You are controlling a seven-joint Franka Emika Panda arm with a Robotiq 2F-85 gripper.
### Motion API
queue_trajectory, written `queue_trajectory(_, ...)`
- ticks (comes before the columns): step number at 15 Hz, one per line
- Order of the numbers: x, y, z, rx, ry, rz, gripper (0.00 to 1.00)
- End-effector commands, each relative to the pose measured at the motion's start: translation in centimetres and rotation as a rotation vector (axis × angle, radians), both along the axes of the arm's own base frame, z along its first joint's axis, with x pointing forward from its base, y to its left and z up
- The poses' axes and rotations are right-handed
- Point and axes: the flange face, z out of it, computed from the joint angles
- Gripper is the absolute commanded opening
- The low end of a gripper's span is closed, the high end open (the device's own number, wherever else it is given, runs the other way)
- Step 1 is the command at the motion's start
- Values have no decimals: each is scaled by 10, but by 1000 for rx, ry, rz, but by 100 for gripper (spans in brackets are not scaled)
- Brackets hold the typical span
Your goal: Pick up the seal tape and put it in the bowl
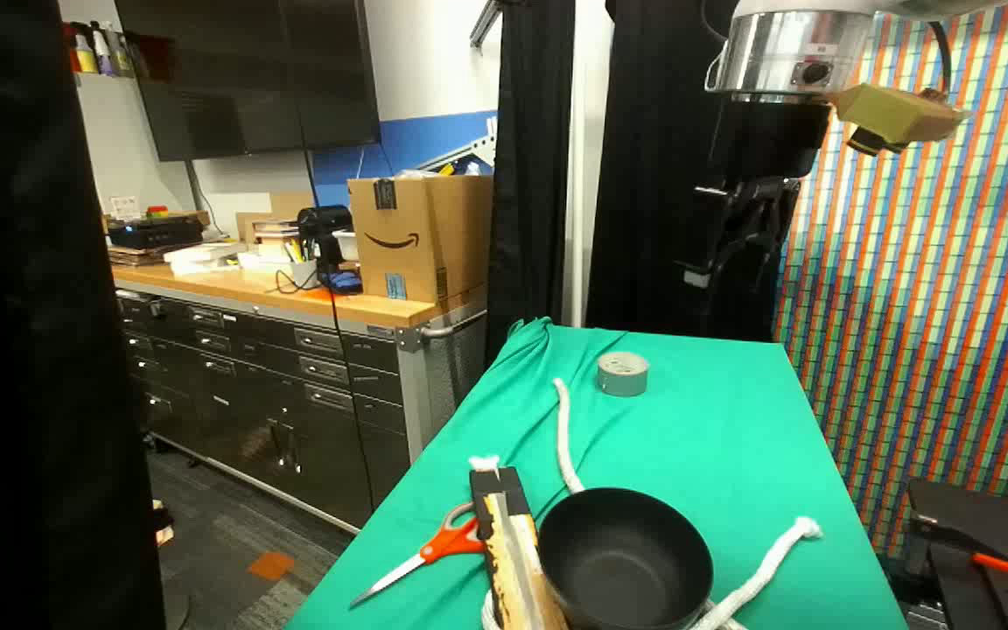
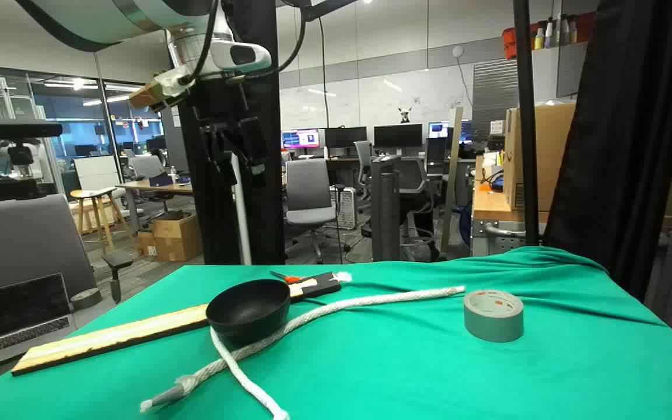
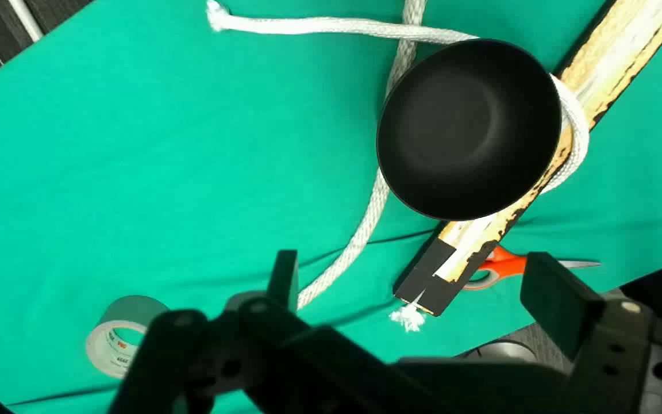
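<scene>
On the green cloth (image 2: 575,373), rucked along one side: a grey roll of seal tape (image 2: 493,322), lying flat, hole upward, red print inside its core. It is outside the black bowl (image 3: 469,129) and well apart from it, near one end of a white braided rope (image 2: 371,301). Bowl round, mouth up, dark within. That rope runs close by the bowl, part of it hidden by the rim in the wrist view. A second white rope (image 3: 331,26) crosses the first near the bowl; a loop of white rope curves out on the bowl's other side. Worn wooden plank (image 2: 117,339), pale face chipped, one end black, lies at a slant by the bowl; from above the rim overlaps it, but whether the two touch I cannot tell. Frayed white tuft (image 3: 408,317) at the plank's black end. Scissors (image 1: 443,546) with orange handles lie near that end, handles partly hidden by the plank, blades pointing away. The gripper (image 3: 414,273) hangs well above the cloth in both exterior views; the wrist view has its fingers (image 3: 561,305) spread wide, with rope, plank end and cloth visible between them. Seal tape sits at lower left there, partly covered by the gripper's black linkage. Surroundings, in an exterior view: cardboard box (image 1: 399,236) with a smile-shaped arrow, on a wooden worktop (image 1: 241,285) above black drawers (image 1: 276,385). Open laptop (image 2: 15,309) at the left edge in an exterior view.
</scene>
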Motion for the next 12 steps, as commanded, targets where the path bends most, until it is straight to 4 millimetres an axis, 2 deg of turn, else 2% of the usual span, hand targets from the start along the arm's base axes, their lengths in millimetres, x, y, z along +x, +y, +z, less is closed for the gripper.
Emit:
queue_trajectory(1,1,1,3,2,-4,1,100)
queue_trajectory(12,3,-1,10,-30,-33,9,100)
